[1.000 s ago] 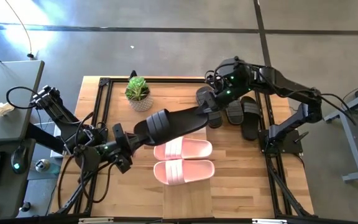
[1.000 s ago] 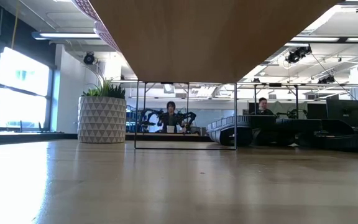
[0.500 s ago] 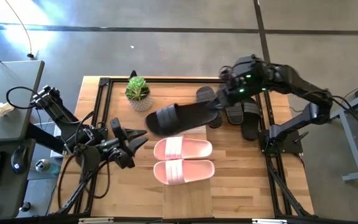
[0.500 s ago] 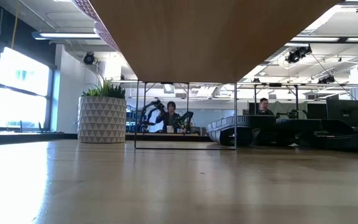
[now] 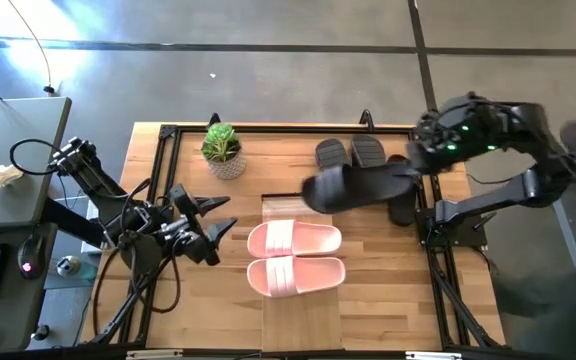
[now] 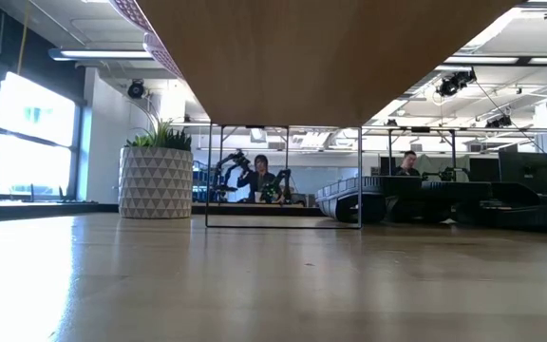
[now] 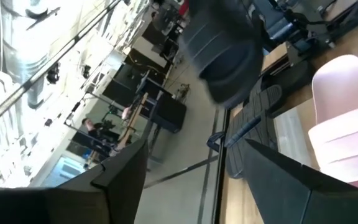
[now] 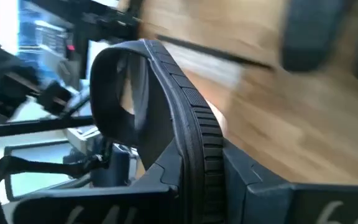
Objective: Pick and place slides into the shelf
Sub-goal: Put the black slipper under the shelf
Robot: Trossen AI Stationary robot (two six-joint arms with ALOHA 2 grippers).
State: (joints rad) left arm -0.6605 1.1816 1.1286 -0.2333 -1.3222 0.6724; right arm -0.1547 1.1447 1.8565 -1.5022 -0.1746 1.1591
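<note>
High view: right jaws clamp black slide (image 5: 353,187) heel; left jaws apart, well clear.

Two dark jointed arms (image 5: 118,205), black cables looped along them (small green lights glowing).

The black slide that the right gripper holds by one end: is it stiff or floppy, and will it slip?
The black slide juts out sideways from the right gripper without drooping, so it is probably fairly stiff and light. Its ribbed edge probably helps against slipping, though an end grip may let it swing.
</note>
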